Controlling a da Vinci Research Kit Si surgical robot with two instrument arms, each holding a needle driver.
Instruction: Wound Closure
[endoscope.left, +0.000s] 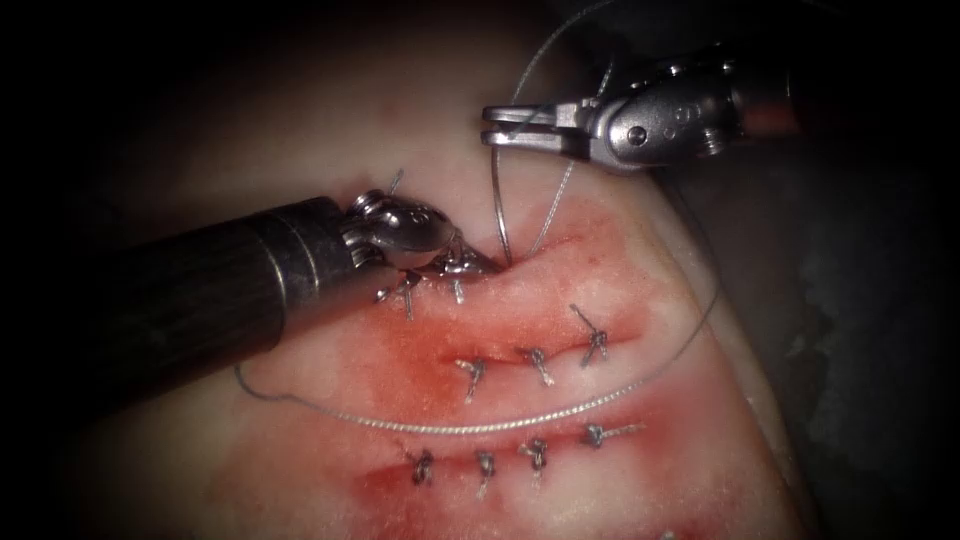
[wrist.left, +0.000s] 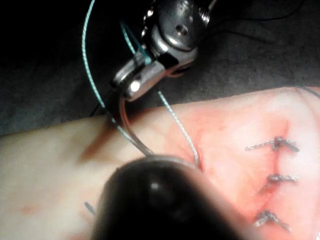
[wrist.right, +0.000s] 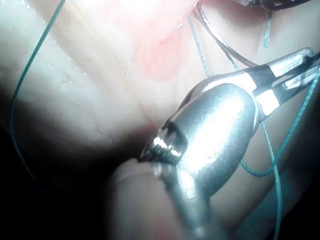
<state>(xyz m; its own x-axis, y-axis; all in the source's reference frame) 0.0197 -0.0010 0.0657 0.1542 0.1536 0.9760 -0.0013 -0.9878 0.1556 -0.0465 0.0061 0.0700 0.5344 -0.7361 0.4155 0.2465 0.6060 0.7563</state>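
Observation:
My right tool (endoscope.left: 492, 125) comes in from the upper right with its jaws shut on the curved needle (endoscope.left: 497, 200) near its tail end. The needle arcs down from there, and its tip is in the tissue (endoscope.left: 300, 120) at the top cut (endoscope.left: 575, 238), right beside my left tool (endoscope.left: 462, 263). That tool lies low on the tissue at the cut's left end. In the left wrist view the right tool (wrist.left: 125, 85) holds the needle (wrist.left: 125, 125) above the tissue. The right wrist view shows the needle (wrist.right: 220, 45) running from the jaws (wrist.right: 295, 67) toward the tissue.
The thread (endoscope.left: 480, 428) trails from the needle's tail, loops off the tissue's right edge and sweeps back across between two closed cuts with knotted stitches (endoscope.left: 537, 362) (endoscope.left: 535, 450). Two more stitches (endoscope.left: 408, 292) sit under the left tool. Red fluid stains the tissue around them.

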